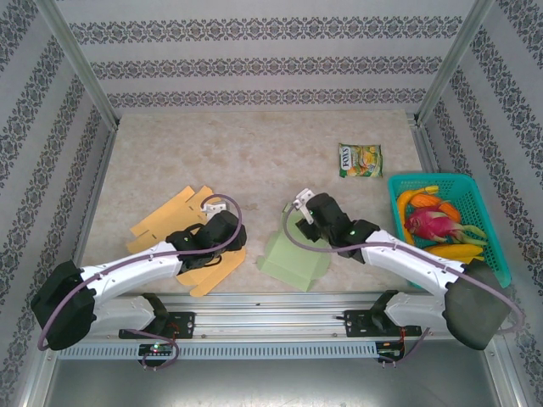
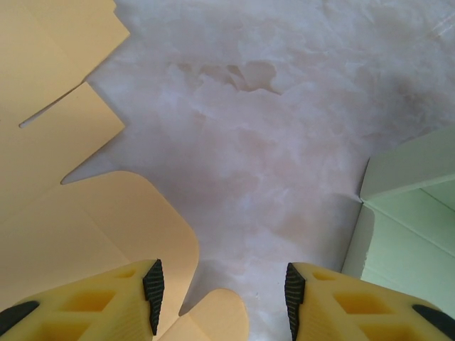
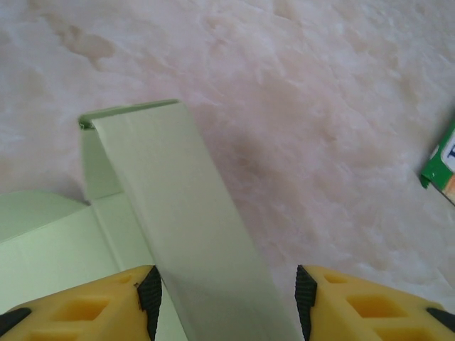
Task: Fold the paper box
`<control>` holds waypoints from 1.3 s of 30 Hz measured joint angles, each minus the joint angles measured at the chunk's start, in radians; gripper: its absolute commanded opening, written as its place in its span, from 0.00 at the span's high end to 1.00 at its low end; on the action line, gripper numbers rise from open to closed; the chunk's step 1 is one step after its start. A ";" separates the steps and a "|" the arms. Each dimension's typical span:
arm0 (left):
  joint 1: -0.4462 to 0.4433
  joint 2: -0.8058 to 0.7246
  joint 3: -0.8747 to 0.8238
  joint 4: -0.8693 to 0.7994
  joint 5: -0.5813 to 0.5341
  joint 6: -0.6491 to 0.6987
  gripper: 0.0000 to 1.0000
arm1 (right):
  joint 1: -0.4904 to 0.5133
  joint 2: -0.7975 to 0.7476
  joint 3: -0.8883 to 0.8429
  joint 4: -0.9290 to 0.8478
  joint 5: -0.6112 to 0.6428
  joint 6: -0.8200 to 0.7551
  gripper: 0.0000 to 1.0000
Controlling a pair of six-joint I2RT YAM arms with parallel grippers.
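so, top camera first: the green paper box (image 1: pixel 293 259) sits low in the middle of the marbled table (image 1: pixel 254 153), partly put together, with one flap standing up off it. the right arm reaches in from the lower right and ends at the box's upper right side. the left arm comes in from the lower left and ends over a flat yellow cardboard cutout (image 1: pixel 170 212) that lies spread out left of the box, not touching it.

right wrist cam: the right gripper (image 3: pixel 226 291) has its jaws apart, and that green flap (image 3: pixel 163 185) runs up between them toward the upper left of the frame. the flap seems to lean against the left pad (image 3: pixel 151 291), and i can see a sliver of table between it and the other pad, so it's not pinched, just straddled.

left wrist cam: the left gripper (image 2: pixel 222 288) is also spread and holding nothing. there's bare table in the gap, the yellow cutout's rounded tabs along the left and bottom, and the green box's corner at the right edge.

other stuff: a snack packet (image 1: pixel 361 159) upper right of centre, and a teal basket (image 1: pixel 428 177) with toy fruit (image 1: pixel 433 222) in it at the right edge.
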 measured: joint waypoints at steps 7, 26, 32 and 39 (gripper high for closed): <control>-0.024 0.006 0.043 0.001 0.005 0.026 0.46 | -0.245 0.056 0.018 0.028 -0.158 0.092 0.46; -0.161 0.141 0.124 0.113 0.040 -0.034 0.33 | -0.528 0.143 -0.078 0.156 -0.502 0.508 0.49; -0.161 0.164 0.126 0.177 0.012 -0.085 0.32 | -0.528 0.101 -0.114 0.175 -0.509 0.525 0.49; -0.161 0.199 0.165 0.218 -0.019 -0.111 0.31 | -0.528 0.069 -0.128 0.182 -0.508 0.527 0.49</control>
